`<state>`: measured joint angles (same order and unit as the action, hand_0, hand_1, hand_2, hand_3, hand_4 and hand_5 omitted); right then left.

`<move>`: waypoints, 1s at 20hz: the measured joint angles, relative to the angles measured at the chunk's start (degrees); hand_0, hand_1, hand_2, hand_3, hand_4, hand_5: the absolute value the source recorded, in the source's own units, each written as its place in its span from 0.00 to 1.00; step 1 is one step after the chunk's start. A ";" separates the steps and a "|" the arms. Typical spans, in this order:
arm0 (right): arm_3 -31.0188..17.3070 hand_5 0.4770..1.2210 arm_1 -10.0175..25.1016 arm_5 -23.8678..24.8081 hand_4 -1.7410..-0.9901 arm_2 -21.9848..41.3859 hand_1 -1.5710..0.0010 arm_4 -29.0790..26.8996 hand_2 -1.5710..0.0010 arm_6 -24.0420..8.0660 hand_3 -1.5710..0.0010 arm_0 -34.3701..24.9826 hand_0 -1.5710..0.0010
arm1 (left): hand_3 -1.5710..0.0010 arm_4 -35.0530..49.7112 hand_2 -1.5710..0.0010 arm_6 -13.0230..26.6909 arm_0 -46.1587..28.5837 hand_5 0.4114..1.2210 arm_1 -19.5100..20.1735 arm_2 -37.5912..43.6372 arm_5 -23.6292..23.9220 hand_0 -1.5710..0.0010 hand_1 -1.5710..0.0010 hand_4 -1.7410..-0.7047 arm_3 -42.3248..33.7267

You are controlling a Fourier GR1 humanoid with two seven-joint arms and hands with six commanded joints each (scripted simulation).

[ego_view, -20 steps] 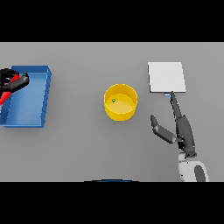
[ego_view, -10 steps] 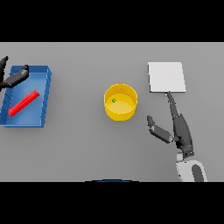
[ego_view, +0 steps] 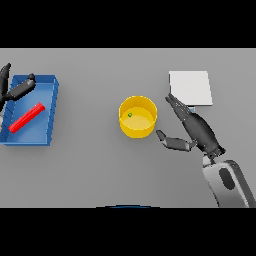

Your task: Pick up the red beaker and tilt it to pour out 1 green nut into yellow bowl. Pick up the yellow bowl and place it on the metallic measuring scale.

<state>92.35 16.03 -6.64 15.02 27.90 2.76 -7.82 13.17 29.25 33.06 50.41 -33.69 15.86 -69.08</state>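
Released since earlier, the red beaker (ego_view: 27, 117) lay in the blue tray (ego_view: 50, 112) at nine o'clock, left hand (ego_view: 15, 89) open above it, right hand (ego_view: 192, 129) spread beside the yellow bowl (ego_view: 137, 117).

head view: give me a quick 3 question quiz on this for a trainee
1. True or false: the red beaker lies in the blue tray.
2. What sits inside the yellow bowl? A) a green nut B) a red cap C) nothing
3. Which hand is beside the bowl, and is it holding it?

Key:
1. True.
2. A, the green nut.
3. The right hand, open, just right of the bowl, not holding it. The left hand is over the tray's far left corner. The scale is bare.
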 measured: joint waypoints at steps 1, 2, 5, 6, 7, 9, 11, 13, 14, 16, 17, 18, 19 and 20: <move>-0.12 0.26 1.52 -1.06 0.61 1.17 1.00 1.93 1.00 0.09 1.00 -1.43 1.00 | 1.00 -0.03 1.00 -0.14 0.35 0.37 -0.37 0.02 -0.05 1.00 1.00 0.91 0.56; -0.91 0.26 3.28 -2.02 0.62 2.41 1.00 4.21 1.00 0.57 1.00 -3.78 1.00 | 1.00 -0.11 1.00 -0.09 0.05 0.37 -0.69 -0.41 -0.10 1.00 1.00 0.91 0.37; -2.85 0.25 5.77 -5.74 0.63 6.56 1.00 8.88 1.00 1.29 1.00 -9.16 1.00 | 1.00 0.09 1.00 0.08 0.33 0.38 -0.16 -0.10 -0.38 1.00 1.00 0.91 0.37; -4.02 0.25 5.96 -6.53 0.63 7.82 1.00 10.01 1.00 2.01 1.00 -10.95 1.00 | 1.00 -0.03 1.00 0.15 0.23 0.38 -0.06 -0.29 -0.18 1.00 1.00 0.91 -0.30; -5.08 0.24 6.04 -7.49 0.63 8.68 1.00 10.73 1.00 1.87 1.00 -12.47 1.00 | 1.00 -0.22 1.00 0.32 -0.03 0.38 -0.38 -0.71 0.25 1.00 1.00 0.91 -1.01; -6.67 0.24 6.22 -9.59 0.62 10.05 1.00 11.22 1.00 2.56 1.00 -14.77 1.00 | 1.00 -0.31 1.00 0.77 0.33 0.38 -0.52 -0.78 0.00 1.00 1.00 0.91 -0.27; -8.65 0.26 6.47 -11.36 0.62 11.39 1.00 11.83 1.00 3.71 1.00 -17.10 1.00 | 1.00 -0.41 1.00 0.63 0.36 0.38 -0.65 -0.92 -0.07 1.00 1.00 0.91 -0.17; -12.41 0.28 5.79 -12.46 0.63 13.36 1.00 13.34 1.00 4.10 1.00 -19.91 1.00 | 1.00 -0.37 1.00 0.66 0.57 0.38 -0.19 -0.80 -0.49 1.00 1.00 0.91 -0.11; -13.17 0.28 5.96 -13.07 0.64 13.97 1.00 13.55 1.00 5.20 1.00 -20.69 1.00 | 1.00 -0.49 1.00 0.20 0.89 0.38 -0.33 -0.69 -0.54 1.00 1.00 0.91 0.48; -15.18 0.28 5.98 -14.21 0.65 14.84 1.00 13.78 1.00 6.66 1.00 -22.50 1.00 | 1.00 -0.09 1.00 0.29 0.49 0.38 -0.31 -0.67 -0.45 1.00 1.00 0.91 -0.38; -17.35 0.28 5.35 -14.67 0.66 15.30 1.00 13.85 1.00 7.09 1.00 -23.82 1.00 | 1.00 -0.12 1.00 0.22 0.45 0.38 -0.05 -0.63 -0.47 1.00 1.00 0.91 -0.54; -18.80 0.28 4.75 -15.00 0.66 16.02 1.00 14.17 1.00 7.45 1.00 -24.62 1.00 | 1.00 -0.41 1.00 0.72 0.97 0.39 -0.59 -0.86 -0.42 1.00 1.00 0.91 0.12; -20.17 0.28 4.03 -15.19 0.66 16.62 1.00 14.38 1.00 7.72 1.00 -25.12 1.00 | 1.00 -0.21 1.00 0.58 0.69 0.39 -0.61 -0.77 -0.61 1.00 1.00 0.91 0.64; -21.34 0.27 3.81 -15.12 0.65 17.26 1.00 14.76 1.00 8.96 1.00 -25.50 1.00 | 1.00 -0.18 1.00 0.04 1.03 0.40 -0.60 -0.58 -0.97 1.00 1.00 0.91 1.21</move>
<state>71.01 19.84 -21.76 32.28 42.66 11.72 -33.32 12.99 29.29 34.08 49.80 -34.27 14.89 -67.87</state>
